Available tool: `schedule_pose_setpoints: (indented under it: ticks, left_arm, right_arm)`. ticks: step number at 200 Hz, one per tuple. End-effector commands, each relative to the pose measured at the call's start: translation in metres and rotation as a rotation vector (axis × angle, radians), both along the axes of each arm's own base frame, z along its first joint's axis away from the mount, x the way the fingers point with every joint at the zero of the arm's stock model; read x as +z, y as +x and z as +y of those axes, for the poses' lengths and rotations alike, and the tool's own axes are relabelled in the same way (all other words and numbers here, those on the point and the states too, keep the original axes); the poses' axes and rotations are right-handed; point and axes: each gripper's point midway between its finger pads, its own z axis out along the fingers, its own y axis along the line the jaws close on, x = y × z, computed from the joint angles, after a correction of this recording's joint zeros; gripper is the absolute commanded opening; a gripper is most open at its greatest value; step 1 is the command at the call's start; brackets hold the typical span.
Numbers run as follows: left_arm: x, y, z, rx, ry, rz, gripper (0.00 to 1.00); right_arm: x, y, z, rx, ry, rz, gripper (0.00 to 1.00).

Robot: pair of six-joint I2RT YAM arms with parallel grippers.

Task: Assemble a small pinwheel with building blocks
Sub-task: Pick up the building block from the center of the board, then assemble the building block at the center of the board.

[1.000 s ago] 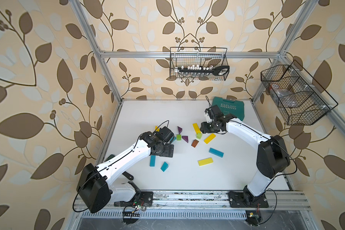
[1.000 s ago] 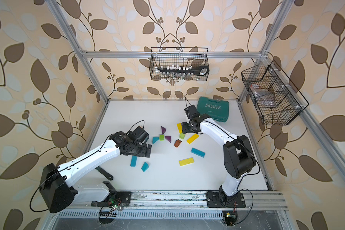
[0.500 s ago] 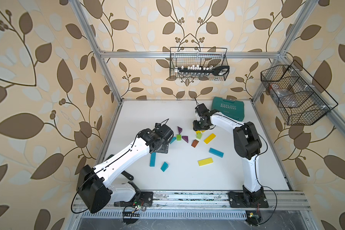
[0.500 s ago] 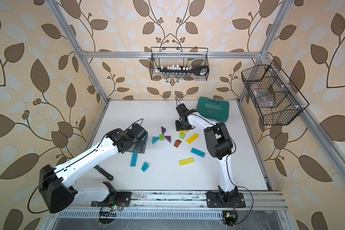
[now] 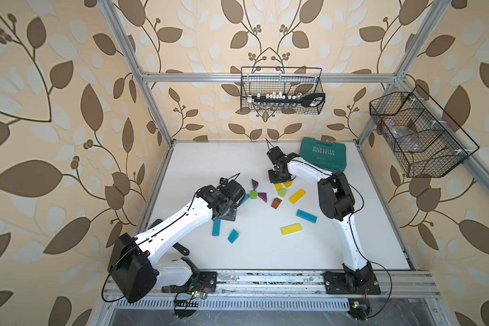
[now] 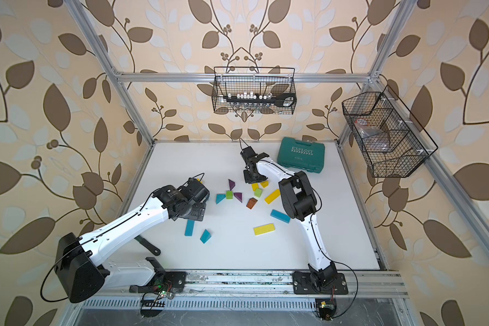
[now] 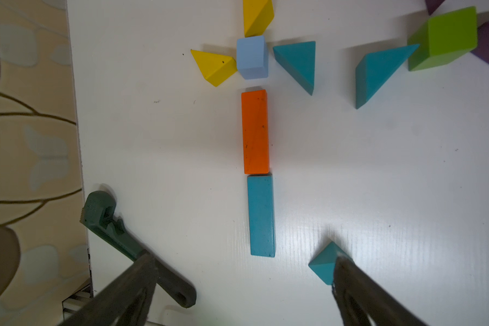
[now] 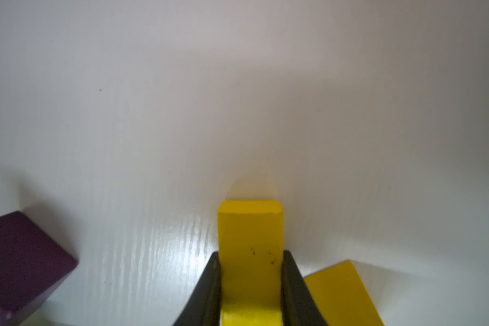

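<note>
On the white table (image 5: pixel 266 254), a yellow block (image 8: pixel 250 225) is pinched by the right claw (image 8: pixel 251 255), likely for lifting; the left claw (image 7: pixel 243 258) is spread open.

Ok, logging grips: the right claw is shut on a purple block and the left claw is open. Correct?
Not purple: the right wrist view shows the right claw shut on a yellow block. The left claw is open.
</note>
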Motion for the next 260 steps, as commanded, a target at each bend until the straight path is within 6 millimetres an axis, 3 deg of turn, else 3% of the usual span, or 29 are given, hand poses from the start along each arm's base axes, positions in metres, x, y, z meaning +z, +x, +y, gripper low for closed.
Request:
schedule_pose_setpoints:
  ticks: [1,25,41,57,78,107,139,217,260]
  left_arm:
    - [0.012,-0.001,0.009,0.002,-0.002,-0.052,0.99]
    - [0.021,-0.002,0.009,0.0,-0.037,-0.082,0.99]
    - [0.027,-0.005,0.01,-0.002,-0.063,-0.099,0.99]
    - [0.032,-0.008,0.01,-0.006,-0.092,-0.114,0.99]
    - [0.042,-0.012,0.009,-0.023,-0.132,-0.129,0.99]
    - [0.053,-0.015,0.009,-0.063,-0.151,-0.155,0.99]
    - [0.053,-0.018,0.008,-0.097,-0.168,-0.164,0.99]
    - [0.049,-0.023,0.006,-0.125,-0.195,-0.164,0.99]
    - [0.044,-0.023,0.004,-0.134,-0.189,-0.141,0.99]
  right_arm:
    - [0.032,-0.002,-0.007,-0.031,-0.07,-0.041,0.15]
    - [0.084,-0.003,-0.014,-0.076,-0.088,-0.129,0.08]
    - [0.111,-0.015,-0.02,-0.116,-0.093,-0.149,0.07]
    - [0.128,-0.038,-0.017,-0.137,-0.087,-0.164,0.07]
    - [0.134,-0.086,0.007,-0.162,0.001,-0.16,0.05]
    - [0.114,-0.151,0.055,-0.173,0.112,-0.172,0.04]
    - [0.076,-0.182,0.087,-0.183,0.107,-0.141,0.03]
    - [0.012,-0.172,0.125,-0.185,0.081,-0.053,0.05]
    - [-0.004,-0.16,0.12,-0.217,0.069,-0.024,0.05]
